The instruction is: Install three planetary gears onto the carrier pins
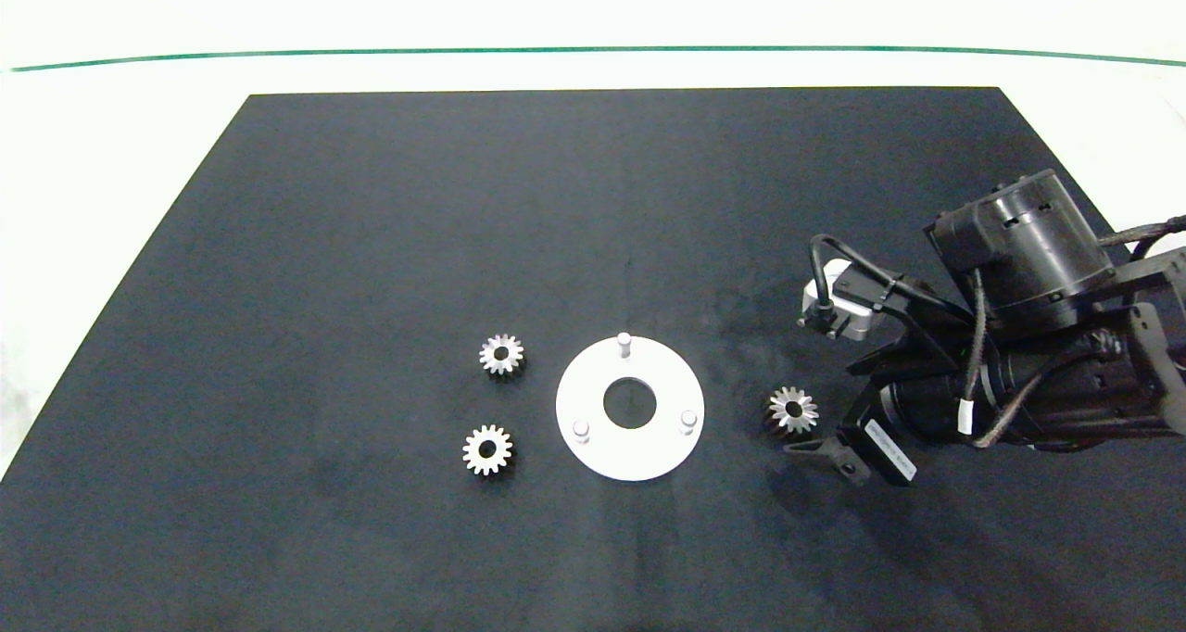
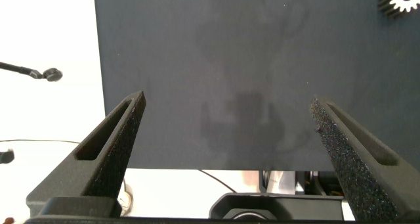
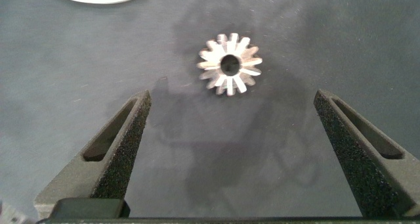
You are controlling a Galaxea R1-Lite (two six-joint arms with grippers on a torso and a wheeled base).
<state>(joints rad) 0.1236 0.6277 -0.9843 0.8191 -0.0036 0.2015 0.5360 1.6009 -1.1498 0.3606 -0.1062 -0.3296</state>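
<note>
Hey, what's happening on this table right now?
A two-armed robot is about to put three gears on a white disc with three pins, all still bare. The right gripper is open, just short of the gear right of the disc. The other two gears lie left of the disc, untouched. The left gripper is open over bare mat, holding nothing.

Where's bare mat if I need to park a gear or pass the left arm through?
Free: the far mat beyond the disc, and the near strip. Crowded: two gears left of the disc; right of it the third gear with the open right gripper beside it.
</note>
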